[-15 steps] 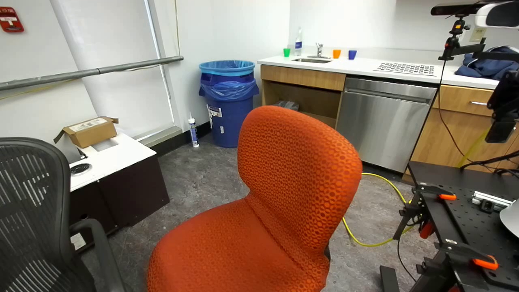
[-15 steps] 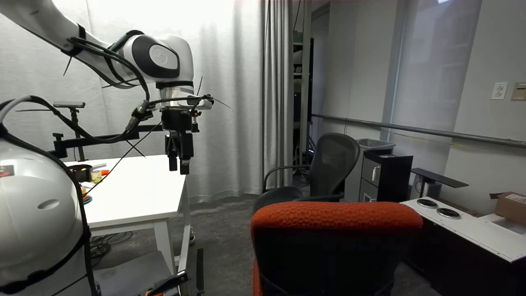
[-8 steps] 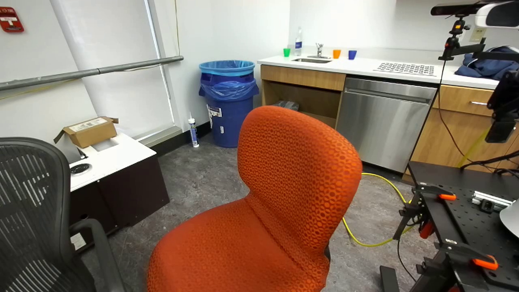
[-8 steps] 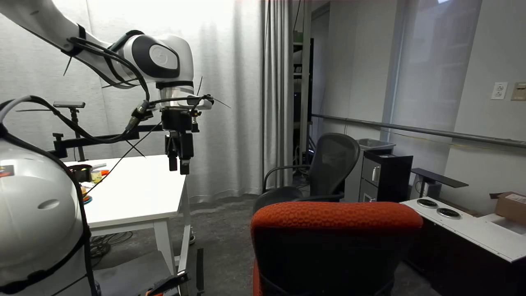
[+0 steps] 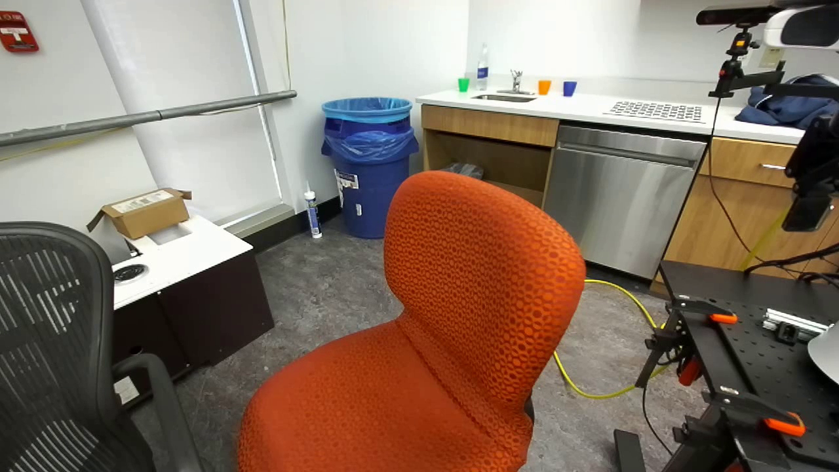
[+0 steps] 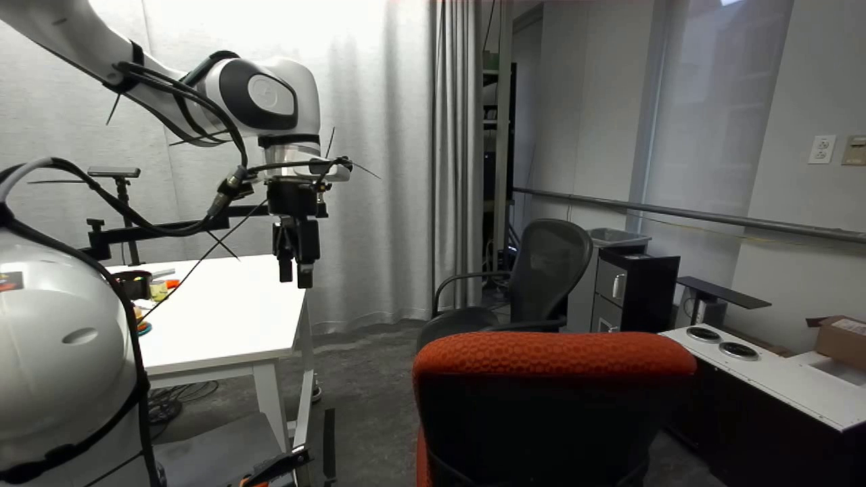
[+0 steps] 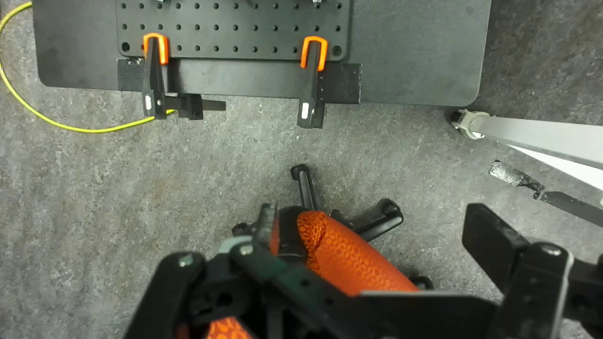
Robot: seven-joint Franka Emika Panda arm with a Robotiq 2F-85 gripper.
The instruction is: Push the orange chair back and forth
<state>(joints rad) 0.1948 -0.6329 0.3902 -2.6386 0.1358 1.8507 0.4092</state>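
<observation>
While the gripper (image 6: 295,274) hung spread and empty, the orange chair (image 6: 545,406) stood apart at its four o'clock in an exterior view, so meeting the backrest (image 5: 485,282) squarely probably promised the steadiest push.

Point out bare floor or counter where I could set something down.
Bare: the floor between the orange chair, tube and cabinet; the counter between the blue cup and patterned sheet. Crowded: around the sink, with bottle, tap and orange cup close by.
</observation>
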